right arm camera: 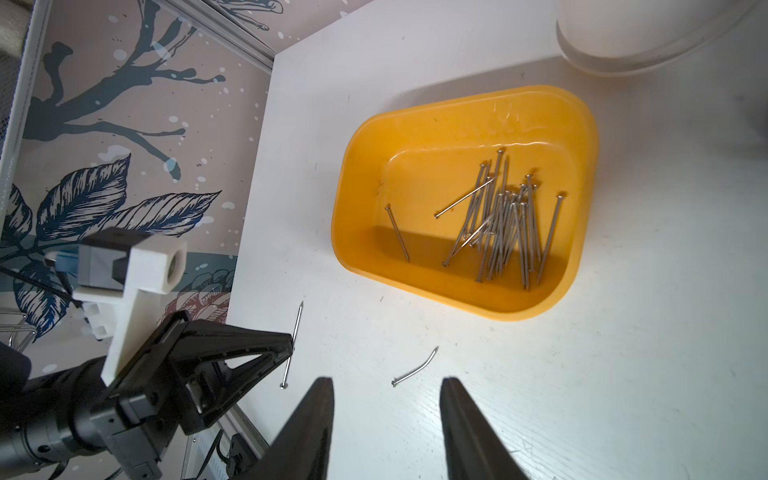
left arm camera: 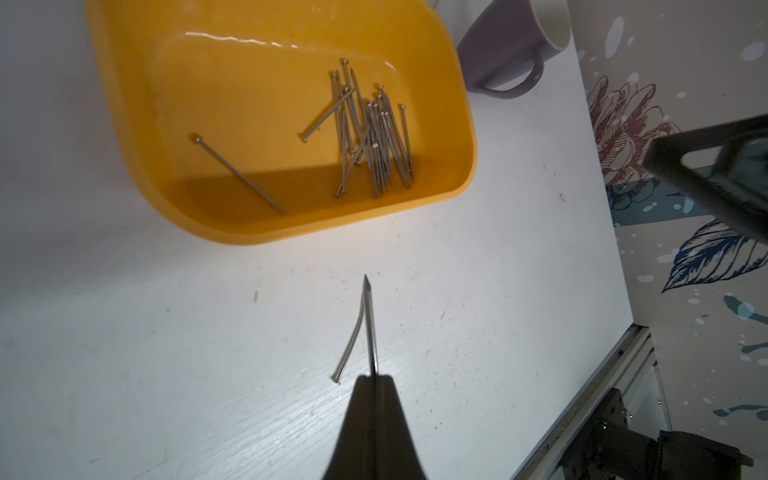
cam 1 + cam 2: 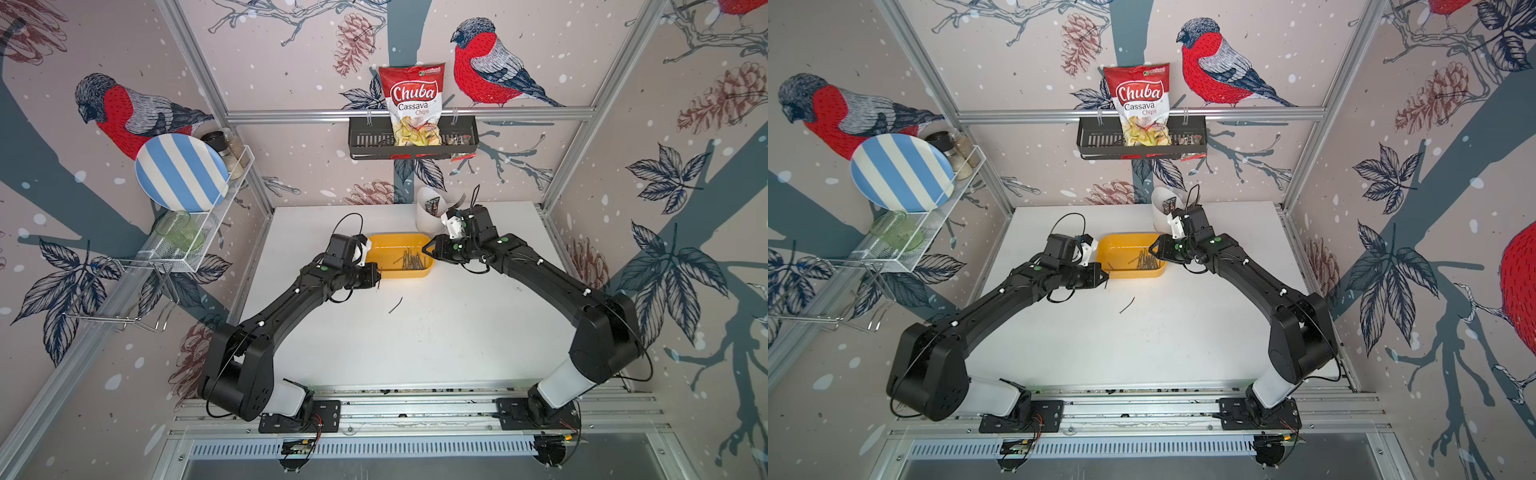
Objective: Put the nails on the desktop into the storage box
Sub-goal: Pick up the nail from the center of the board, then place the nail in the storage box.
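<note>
Bench: we see a flat, matte white bench (image 3: pixel 457 340), faintly scuffed and speckled in the wrist views.
Storage box: a shallow, glossy yellow-orange plastic storage box (image 3: pixel 384 245) sits at the far middle of the bench. It is rectangular with rounded corners and has no lid.
Nails: we count about twenty thin grey metal nails (image 2: pixel 376 137) with small flat heads inside the box. Most lie bundled side by side toward its right end, a few crossing the rest. One lies alone further left on the box floor.
Bent nail: a curved bent nail (image 3: pixel 395 304) lies flat on the bare bench, on the near side of the box and apart from it.
Left end effector: the black, wedge-shaped left end effector (image 2: pixel 372 376) is closed tight on a straight nail (image 2: pixel 370 324), whose pointed end juts past the tips. It hangs over the bench just beside the box's near-left corner.
Right end effector: the right end effector (image 1: pixel 386 380) stands partly open at the box's right end. Its two tapered black fingers (image 1: pixel 322 399) are apart, and we see nothing between them.
Other things: a smooth white cutlery holder (image 3: pixel 428 216) stands to the far right of the box. A rounded purple mug (image 2: pixel 498 54) with a loop handle stands near the box, shown only by the left wrist view.
</note>
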